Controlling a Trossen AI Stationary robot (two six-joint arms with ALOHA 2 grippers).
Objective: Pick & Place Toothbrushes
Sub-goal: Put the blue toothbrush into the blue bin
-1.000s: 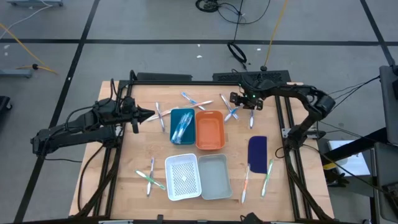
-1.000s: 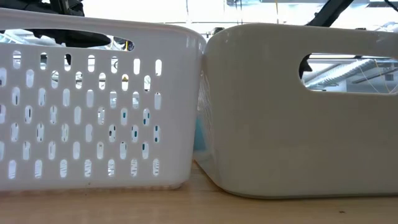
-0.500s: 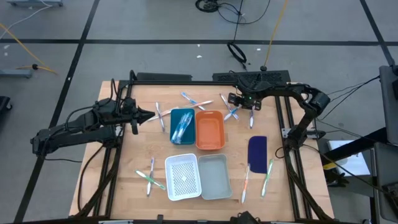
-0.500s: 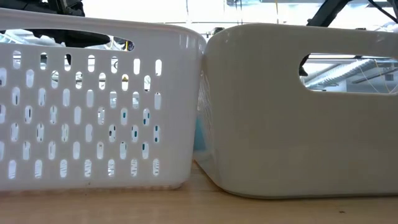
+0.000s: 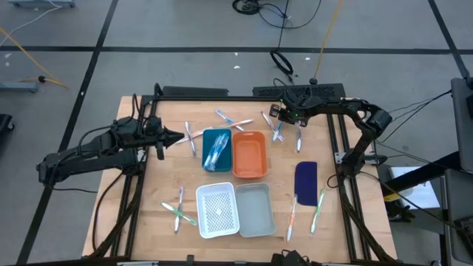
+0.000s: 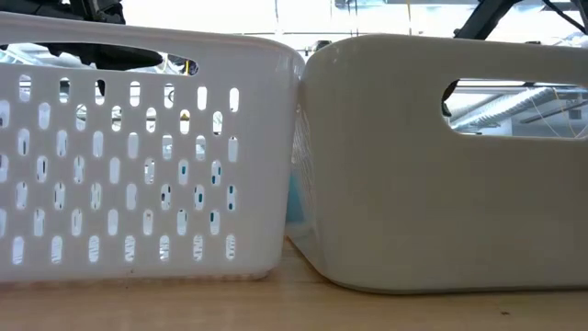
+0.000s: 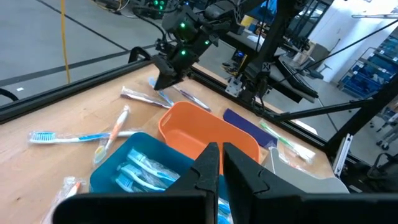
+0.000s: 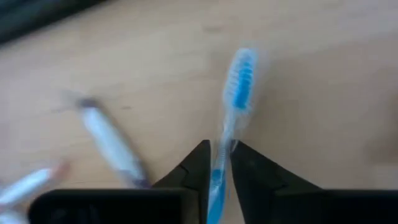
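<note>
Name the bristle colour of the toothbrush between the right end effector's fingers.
Blue bristles on the toothbrush, clearest in the right wrist view.

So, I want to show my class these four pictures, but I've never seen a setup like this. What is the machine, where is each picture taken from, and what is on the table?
It is a robot with two dark arms at a wooden table. One picture looks straight down on it. One sits at table height, so it sees only a white slotted basket and a plain pale basket close up. The other two come from cameras on the arms' wrists.

Toothbrushes lie scattered on the table, and a few lie in the blue tray. Beside it is an orange tray, with nothing visible in it. A dark blue flat piece lies on the right.

The right hand has its two fingers closed around a blue-bristled toothbrush at the table's far edge. The left hand waits, shut and holding nothing, over the table's left side.
</note>
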